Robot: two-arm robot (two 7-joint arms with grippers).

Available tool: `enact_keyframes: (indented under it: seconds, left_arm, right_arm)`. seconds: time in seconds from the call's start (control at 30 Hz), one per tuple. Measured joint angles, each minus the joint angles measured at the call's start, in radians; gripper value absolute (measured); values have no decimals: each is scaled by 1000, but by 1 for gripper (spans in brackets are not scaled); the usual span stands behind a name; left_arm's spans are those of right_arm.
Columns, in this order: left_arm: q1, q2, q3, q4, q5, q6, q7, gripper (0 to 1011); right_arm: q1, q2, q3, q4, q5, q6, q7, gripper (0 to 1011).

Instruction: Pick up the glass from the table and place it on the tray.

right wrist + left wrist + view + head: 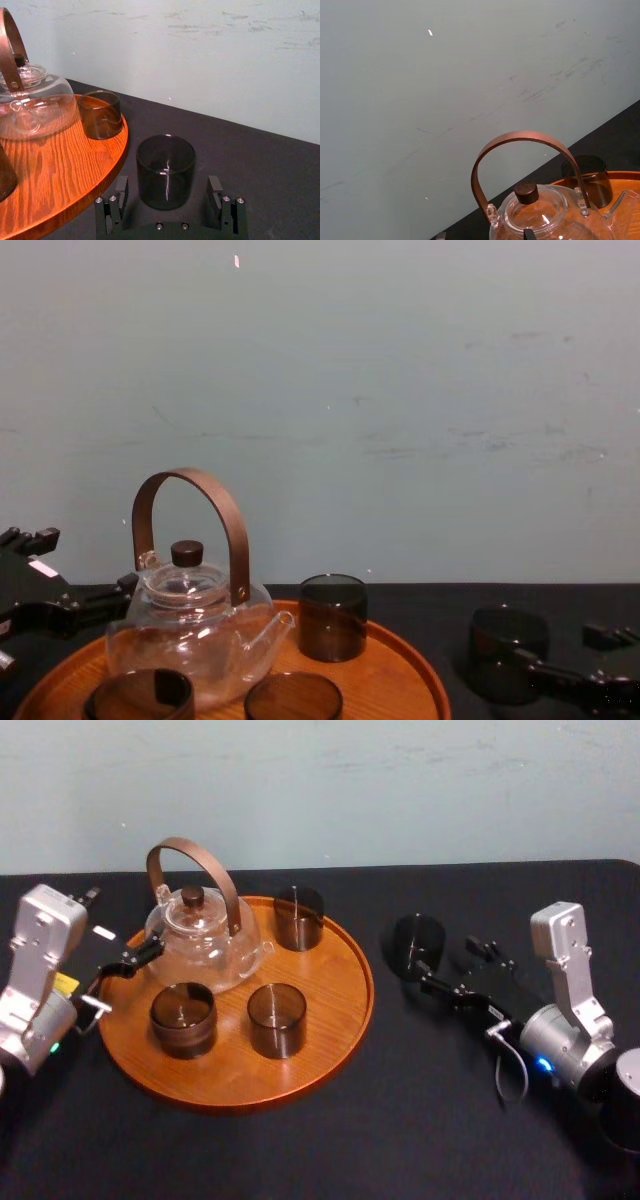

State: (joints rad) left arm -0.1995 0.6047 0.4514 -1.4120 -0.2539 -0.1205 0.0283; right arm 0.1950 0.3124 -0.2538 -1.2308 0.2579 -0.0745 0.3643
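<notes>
Table (pixel 420 1140): glass (pixel 417 945) stood right of tray (pixel 230 1070).
Right gripper (pixel 168 184): open, just short of glass.
Left gripper (pixel 130 960): parked, left edge.
Risk: glass tipped by lopsided squeeze.

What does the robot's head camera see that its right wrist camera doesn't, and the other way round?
The head view adds the left gripper, close by the glass teapot on its left, and the front left glass on the tray. The right wrist view adds a close look at the right gripper: its fingers are open, with a gap between each one and the dark glass standing on the table. Both show that glass, the teapot, the tray, the back glass and the table.
</notes>
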Motion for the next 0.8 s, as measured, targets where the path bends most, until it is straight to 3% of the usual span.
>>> enact_keyframes:
  seconds: [0.8]
  left_arm:
    - [0, 0, 0, 0, 0, 0, 0, 1001]
  right_arm:
    - [132, -50, -31, 156, -12, -26, 35, 1002]
